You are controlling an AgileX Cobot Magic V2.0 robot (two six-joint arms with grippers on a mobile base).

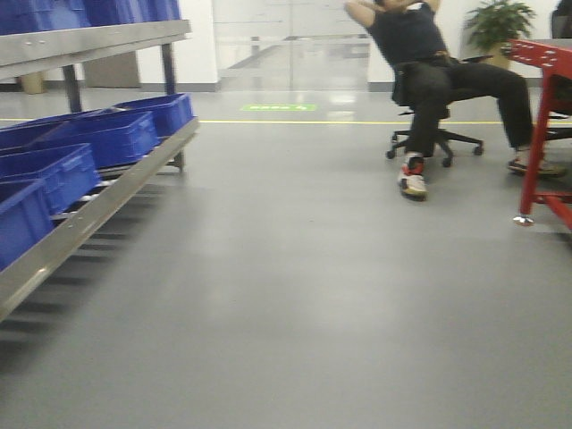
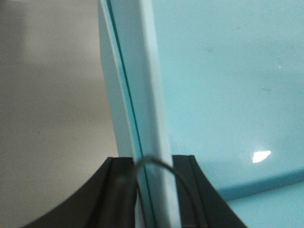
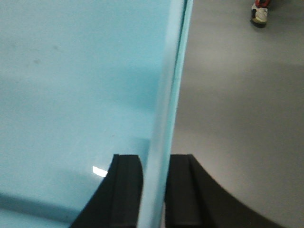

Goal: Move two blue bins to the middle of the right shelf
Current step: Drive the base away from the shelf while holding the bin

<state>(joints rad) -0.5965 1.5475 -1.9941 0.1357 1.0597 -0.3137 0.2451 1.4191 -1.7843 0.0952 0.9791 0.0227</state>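
Front view, on the left: a rack (image 1: 98,192) with steel front rails; dark blue crates (image 1: 116,134) in a row on its low sloping tier, more on the tier above; right of the rack, grey floor (image 1: 295,295) with a yellow line across the far side; well beyond the rack's far end, a person (image 1: 429,54) leaning back in an office chair (image 1: 438,134), one shoe (image 1: 412,179) stretched forward; farther right of the rack again, a red metal frame (image 1: 541,134), a potted plant (image 1: 500,27) behind it.

Blue bin (image 2: 228,95): pale sky-blue, smooth and plain inside, glossy, with a small white glare spot low on the wall; thin rim seen edge-on; a fine dark seam along that rim, one wall or two nested, impossible to tell.

Left gripper (image 2: 151,160) pinched narrow on the bin's side wall, one black finger outside and one inside; right gripper (image 3: 153,156) clamped the same way on a side wall, bin interior to the left of it, floor to the right. Bin held up over the grey floor; place relative to the rack impossible to tell.

Rack, crates and chair only in the front view; bin only in the wrist views; thin wire (image 2: 164,164) looped across the rim only in the left wrist view; shoe also in the right wrist view's top corner.
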